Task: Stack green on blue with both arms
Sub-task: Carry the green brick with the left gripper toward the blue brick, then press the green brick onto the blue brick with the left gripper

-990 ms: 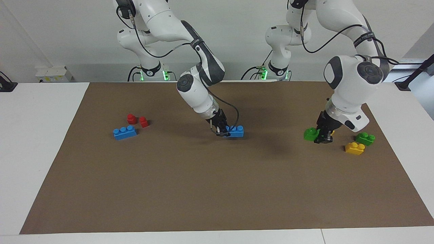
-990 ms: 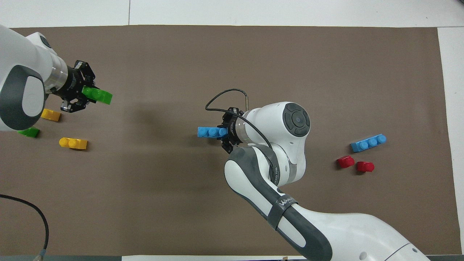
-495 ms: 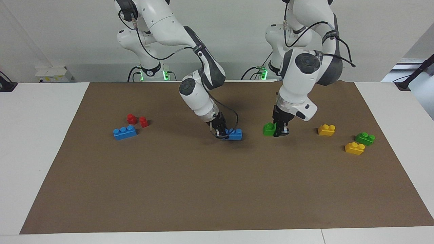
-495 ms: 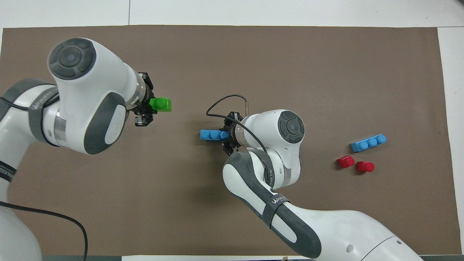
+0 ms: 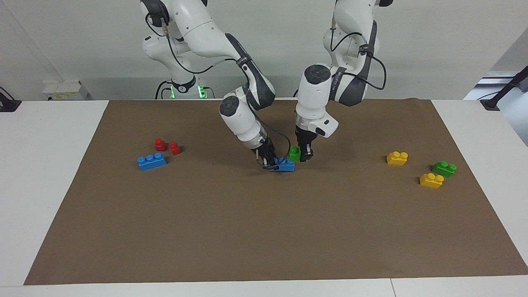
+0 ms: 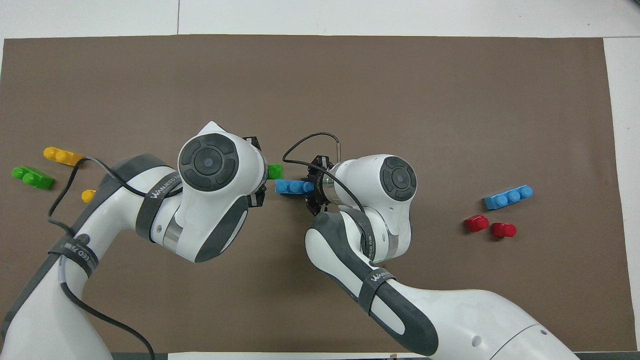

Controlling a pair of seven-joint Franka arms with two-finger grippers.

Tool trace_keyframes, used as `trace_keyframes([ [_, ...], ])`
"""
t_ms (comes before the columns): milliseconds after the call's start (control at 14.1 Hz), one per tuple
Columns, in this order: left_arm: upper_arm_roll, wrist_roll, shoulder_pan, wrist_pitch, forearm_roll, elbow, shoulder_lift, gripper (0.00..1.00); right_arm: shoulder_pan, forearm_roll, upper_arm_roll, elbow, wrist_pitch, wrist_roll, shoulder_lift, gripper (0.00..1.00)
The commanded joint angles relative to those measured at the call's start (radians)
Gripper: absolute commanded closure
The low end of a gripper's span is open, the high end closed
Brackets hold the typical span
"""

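Over brown mat (image 5: 264, 231), left claw (image 5: 304, 156) grips green brick (image 5: 294, 153) beside right claw's (image 5: 268, 163) clamped blue brick (image 5: 285, 165).

Brown mat (image 5: 264, 231) on white table (image 5: 45, 165). Two red pieces (image 5: 167, 146), side by side, toward right arm's end. Two yellow bricks (image 5: 397, 158) (image 5: 431, 180), near each other, toward left arm's end.

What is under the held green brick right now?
The brown mat, just beside the free end of the blue brick, gripped by the right pincer. The green brick hangs in the left pincer; whether they touch cannot be told.
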Motion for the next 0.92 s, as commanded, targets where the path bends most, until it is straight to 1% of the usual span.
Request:
trace_keyframes([
  [0,0.019,-0.059,-0.051,0.051,0.033,-0.065,-0.024,1.0,0.007,0.022,-0.003,-0.02,0.034,-0.012,-0.004,1.0],
  [141,0.018,-0.132,-0.075,0.1,0.08,-0.086,-0.008,1.0,0.007,0.022,-0.003,-0.02,0.034,-0.012,-0.004,1.0],
  [212,0.018,-0.153,-0.078,0.112,0.1,-0.085,0.014,1.0,0.007,0.022,-0.005,-0.02,0.034,-0.012,-0.004,1.0],
  [566,0.019,-0.165,-0.085,0.137,0.111,-0.077,0.049,1.0,0.007,0.022,-0.003,-0.026,0.037,-0.012,-0.005,1.0],
  [848,0.018,-0.203,-0.086,0.161,0.162,-0.077,0.072,1.0,0.007,0.022,-0.005,-0.026,0.037,-0.012,-0.005,1.0],
])
